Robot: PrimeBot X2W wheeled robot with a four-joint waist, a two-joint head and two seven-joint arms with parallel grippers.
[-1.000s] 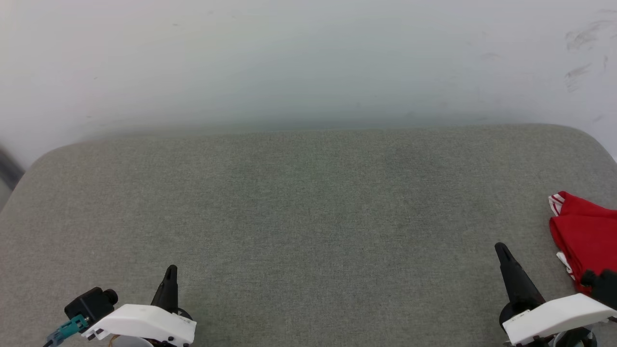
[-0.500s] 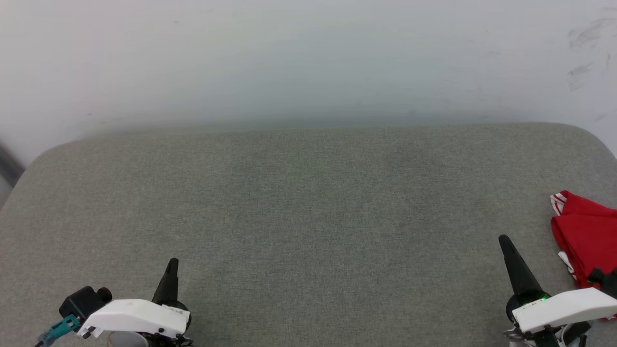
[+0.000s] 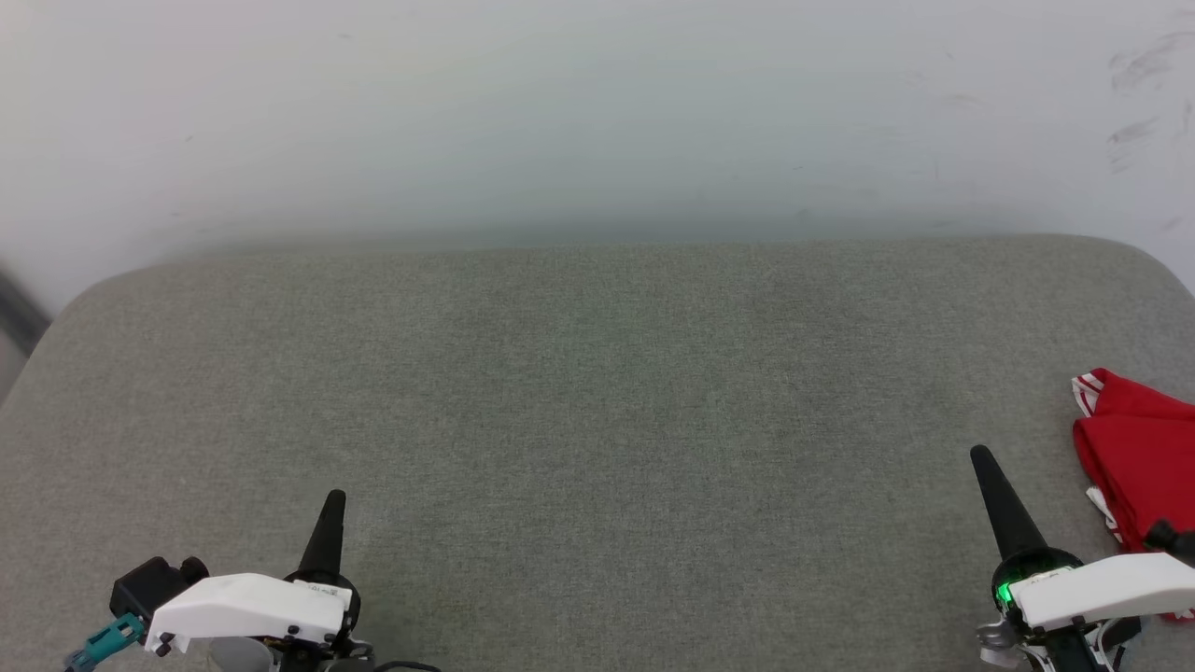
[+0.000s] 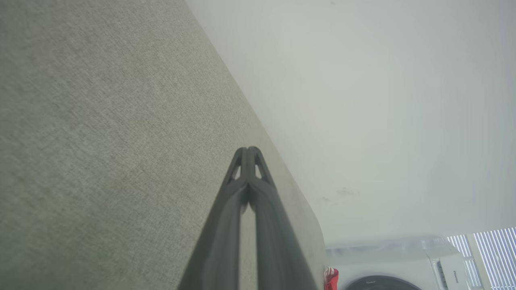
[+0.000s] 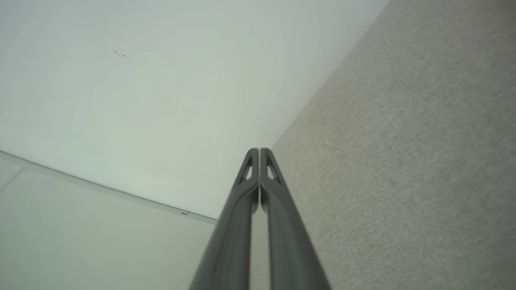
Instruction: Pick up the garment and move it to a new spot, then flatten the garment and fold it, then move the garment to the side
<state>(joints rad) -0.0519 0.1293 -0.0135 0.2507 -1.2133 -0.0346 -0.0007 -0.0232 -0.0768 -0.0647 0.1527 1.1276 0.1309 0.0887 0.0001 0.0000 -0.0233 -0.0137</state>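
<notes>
the red jersey garment with white striped trim [image 3: 1134, 448] lies at 3 o'clock, near the rim of the grey fabric worktop [image 3: 597, 392]. a brush from the right end effector [image 3: 980, 455] could likely drag it off. this and the left end effector [image 3: 333, 499] are pinched together, empty.

Reads as a laundry corner, either home-style or a staged test room; can't tell which. Evidence: a white front-load washing machine [image 4: 403, 257] with a dark round door and a control panel sits just past the end of the bench [image 3: 597, 392]. Window blinds [image 4: 496, 253] are right beside the washer. The bench is a wide pad in grey woven fabric with rounded corners, set against a plain white wall [image 3: 597, 112]. The wall has dark scuff marks [image 3: 1134, 140] at upper right. One red garment [image 3: 1134, 457] with white striped trim lies folded at the bench's right edge.
</notes>
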